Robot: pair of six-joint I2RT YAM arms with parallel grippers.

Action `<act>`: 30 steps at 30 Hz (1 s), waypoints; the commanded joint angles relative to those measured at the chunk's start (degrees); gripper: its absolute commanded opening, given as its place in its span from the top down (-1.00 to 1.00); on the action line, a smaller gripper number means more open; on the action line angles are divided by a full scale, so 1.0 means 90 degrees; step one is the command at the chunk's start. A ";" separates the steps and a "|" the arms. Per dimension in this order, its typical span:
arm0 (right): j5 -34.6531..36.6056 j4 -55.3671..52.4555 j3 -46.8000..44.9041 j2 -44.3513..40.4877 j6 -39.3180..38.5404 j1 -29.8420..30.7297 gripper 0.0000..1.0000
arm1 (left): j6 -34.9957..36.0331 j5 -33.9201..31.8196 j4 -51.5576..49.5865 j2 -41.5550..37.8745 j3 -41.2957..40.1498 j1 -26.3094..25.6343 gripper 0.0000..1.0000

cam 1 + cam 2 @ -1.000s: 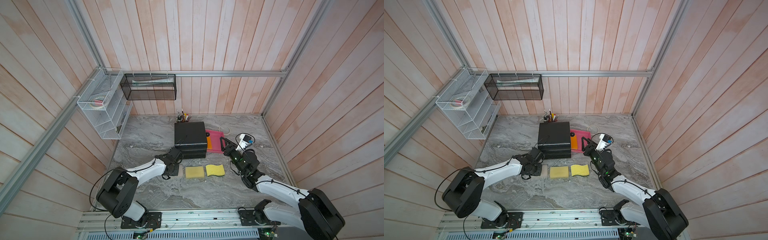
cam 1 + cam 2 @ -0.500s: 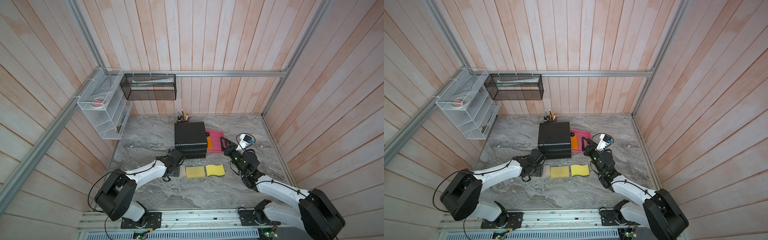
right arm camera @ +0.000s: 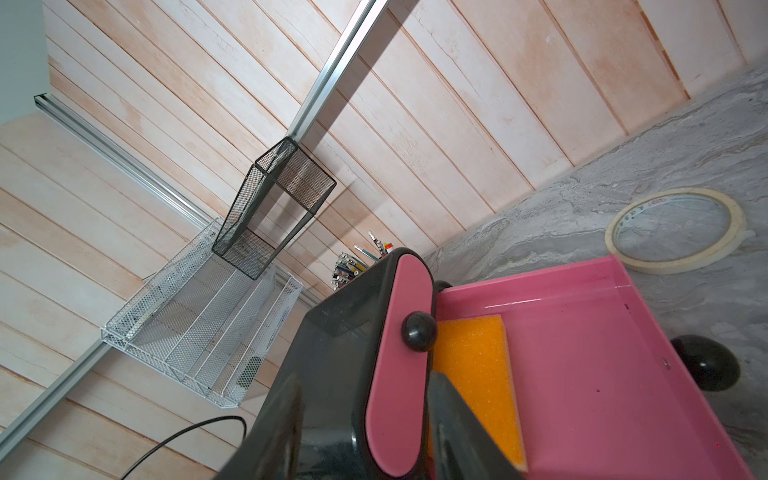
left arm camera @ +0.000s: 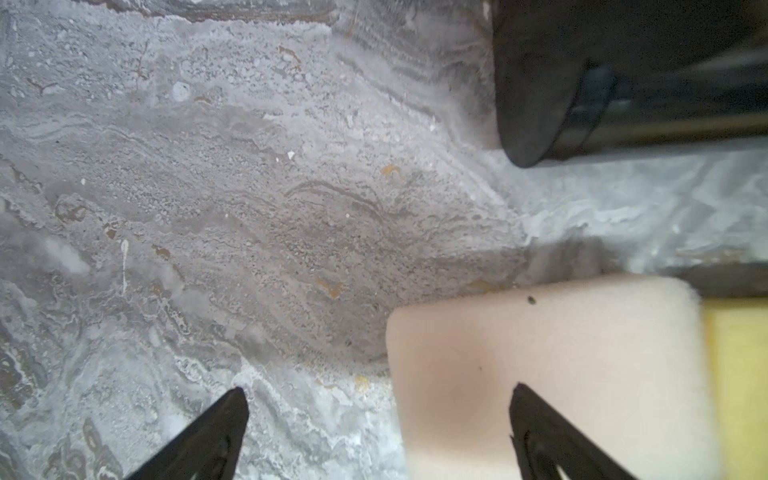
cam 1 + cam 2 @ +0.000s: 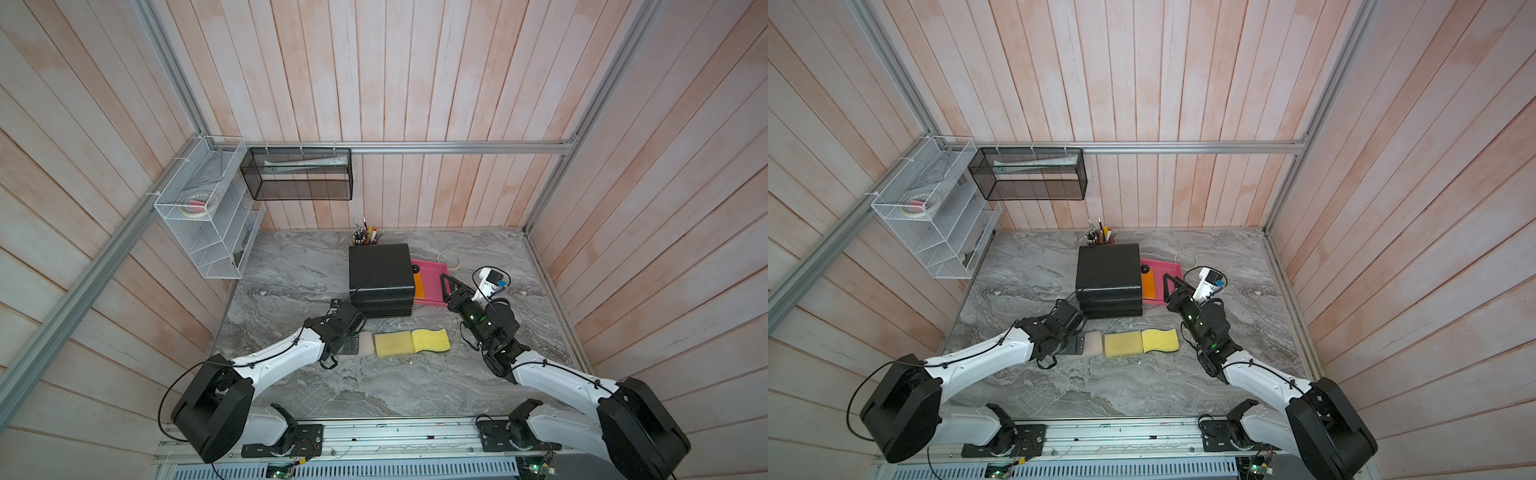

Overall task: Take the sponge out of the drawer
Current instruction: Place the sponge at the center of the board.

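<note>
Sponge: orange, flat, porous rectangle.

Both top views show us the whole grey marble tabletop from above; left wrist hugs it, right faces the pink plastic drawer.

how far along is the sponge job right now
Done: a pale sponge, a yellow sponge and a wavy yellow sponge lie on the table. In hand: nothing; the left gripper is open above the pale sponge's edge, and the right gripper hovers by the pink drawer. To do: an orange sponge sits in that drawer.
</note>
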 commanded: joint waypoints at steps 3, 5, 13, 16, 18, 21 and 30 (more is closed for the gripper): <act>-0.0055 0.0126 0.0023 -0.0012 0.0066 -0.0017 -0.01 | -0.0319 0.0864 0.1224 -0.0919 -0.0718 -0.0065 -1.00; -0.0062 0.0134 0.0044 0.0018 0.0065 -0.0022 -0.01 | -0.0355 0.1028 0.1511 -0.0991 -0.0905 -0.0063 -1.00; -0.0061 0.0115 0.0061 0.0013 0.0057 -0.0004 -0.01 | -0.0327 0.0775 0.1650 -0.0464 -0.0890 -0.0094 -1.00; -0.0032 0.0086 0.0059 0.0003 0.0044 -0.0008 -0.01 | -0.0273 0.0639 0.1542 -0.0235 -0.0824 -0.0113 -1.00; -0.0011 0.0085 0.0067 0.0005 0.0049 -0.0010 -0.01 | -0.0222 0.0575 0.1441 -0.0097 -0.0783 -0.0141 -1.00; -0.0011 0.0095 0.0070 0.0042 0.0066 -0.0008 -0.01 | -0.0128 0.0515 0.1333 0.0033 -0.0724 -0.0196 -1.00; 0.0007 0.0124 0.0058 0.0069 0.0090 -0.0005 -0.01 | 0.0112 0.0603 0.1176 0.0061 -0.0697 -0.0312 -1.00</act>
